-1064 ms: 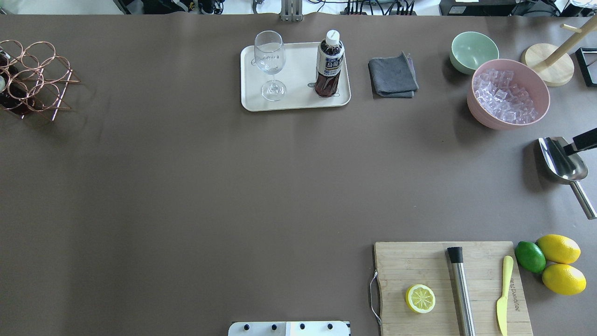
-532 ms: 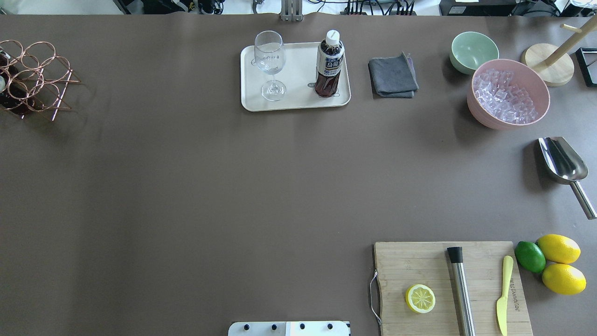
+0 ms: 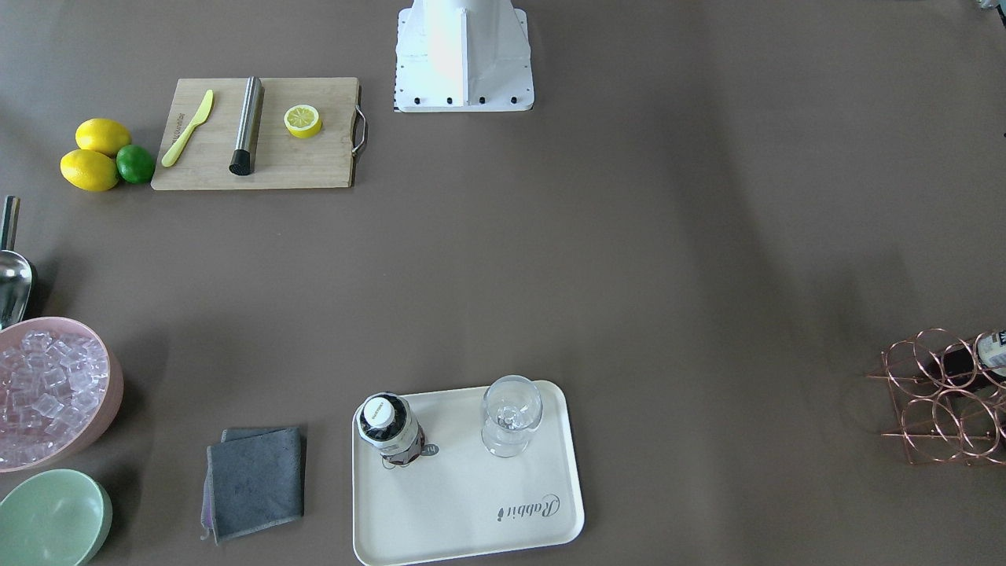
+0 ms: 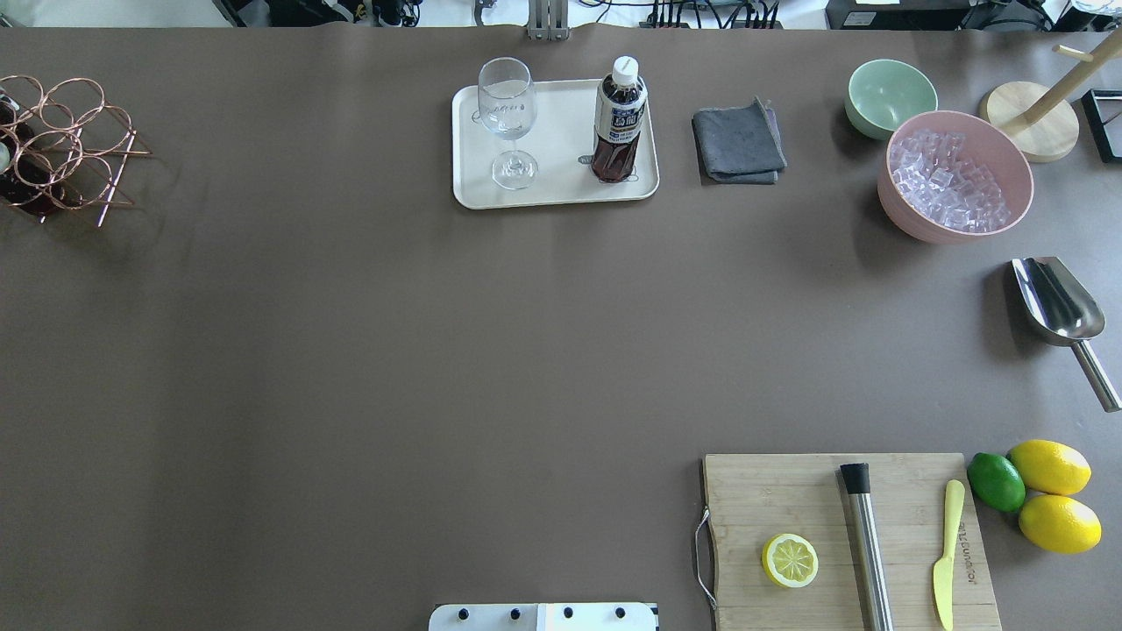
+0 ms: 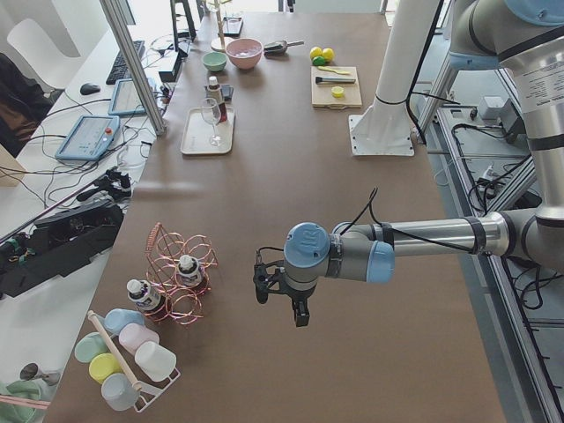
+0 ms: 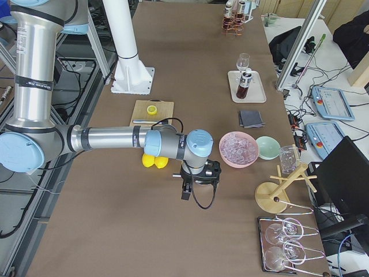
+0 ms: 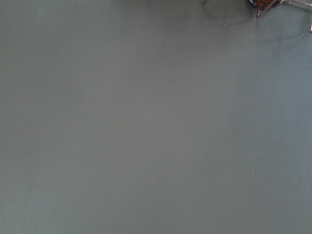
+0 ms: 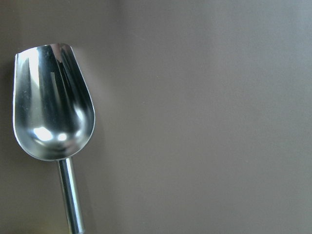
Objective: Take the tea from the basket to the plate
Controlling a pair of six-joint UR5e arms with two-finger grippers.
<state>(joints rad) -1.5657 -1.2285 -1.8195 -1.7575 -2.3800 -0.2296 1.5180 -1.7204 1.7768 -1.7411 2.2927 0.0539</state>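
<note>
One tea bottle (image 4: 619,123) stands upright on the cream plate (image 4: 561,188), at its right end next to a wine glass (image 4: 507,114); it also shows in the front view (image 3: 385,428). The copper wire basket (image 4: 61,149) stands at the far left edge and holds two more bottles (image 5: 188,269). My left gripper (image 5: 279,302) shows only in the exterior left view, above the table beside the basket. My right gripper (image 6: 196,184) shows only in the exterior right view, near the pink bowl. Both are open.
A grey cloth (image 4: 738,145), a green bowl (image 4: 890,95) and a pink bowl of ice (image 4: 955,175) lie right of the plate. A steel scoop (image 4: 1056,302) lies at the right edge and shows in the left part of the right wrist view (image 8: 51,102). A cutting board (image 4: 841,535) holds a lemon half.
The right gripper's black tip, seen over the scoop at the overhead view's right edge, has left that view. The bottle, plate and basket have not moved.
</note>
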